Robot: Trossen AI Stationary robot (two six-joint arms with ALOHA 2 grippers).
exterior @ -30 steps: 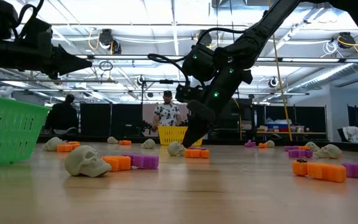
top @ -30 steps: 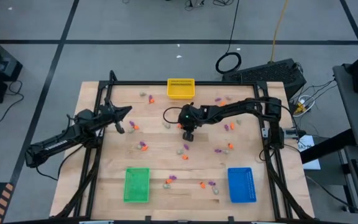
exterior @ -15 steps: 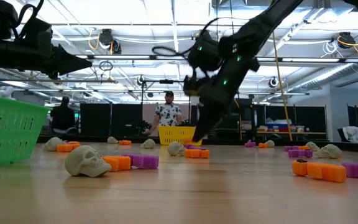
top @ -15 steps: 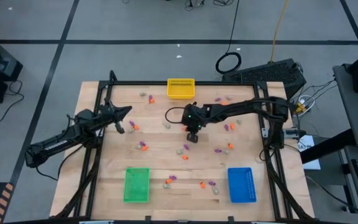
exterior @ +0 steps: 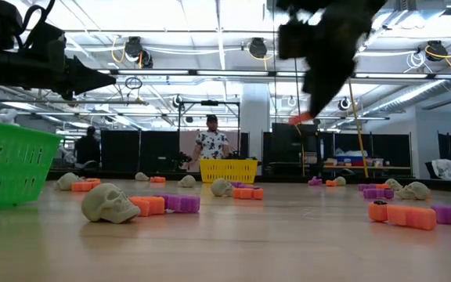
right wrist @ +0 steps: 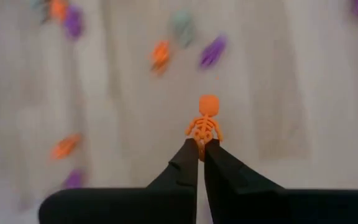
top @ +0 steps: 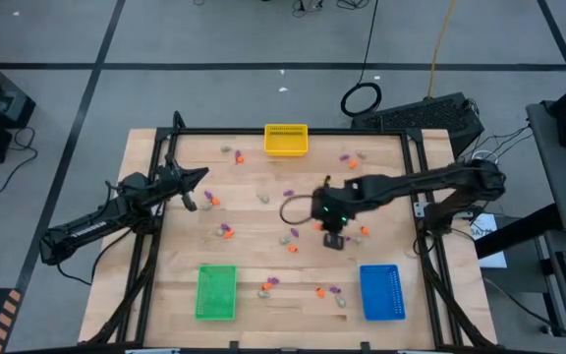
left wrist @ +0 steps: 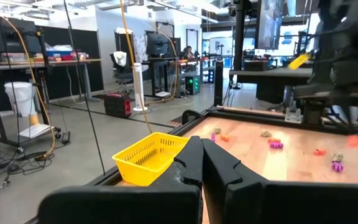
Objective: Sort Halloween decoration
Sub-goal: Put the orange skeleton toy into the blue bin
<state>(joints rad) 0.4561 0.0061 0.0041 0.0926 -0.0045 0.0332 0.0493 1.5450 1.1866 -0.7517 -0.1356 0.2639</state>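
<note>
Tiny orange, purple and pale skull trinkets lie scattered on the wooden table [top: 263, 261]. In the low view a pale skull [exterior: 110, 202] rests beside orange and purple pieces. My right gripper [top: 333, 240] hangs over the table's right-middle, shut on an orange skeleton [right wrist: 205, 121], which also shows as an orange bit [exterior: 300, 119] high above the table. My left gripper [top: 191, 204] waits shut [left wrist: 202, 158] above the table's left part, holding nothing. My right gripper pinches the orange skeleton by its lower end [right wrist: 201, 142], below the ribs, between the two fingertips [right wrist: 191, 155]. The fingers come from above, pointing down. The skeleton is lifted clear of the table and sticks out past the fingertips, head outermost.
A yellow bin [top: 286, 139] stands at the far edge, a green bin [top: 216, 292] near-left and a blue bin [top: 381, 291] near-right. Black frame rails run along the table's sides. People show in the room behind the table in the low view.
My right gripper has risen from the table's middle and swung toward the right and near edges, carrying the orange skeleton up clear of the wood. The other trinkets and my left arm have stayed put.
</note>
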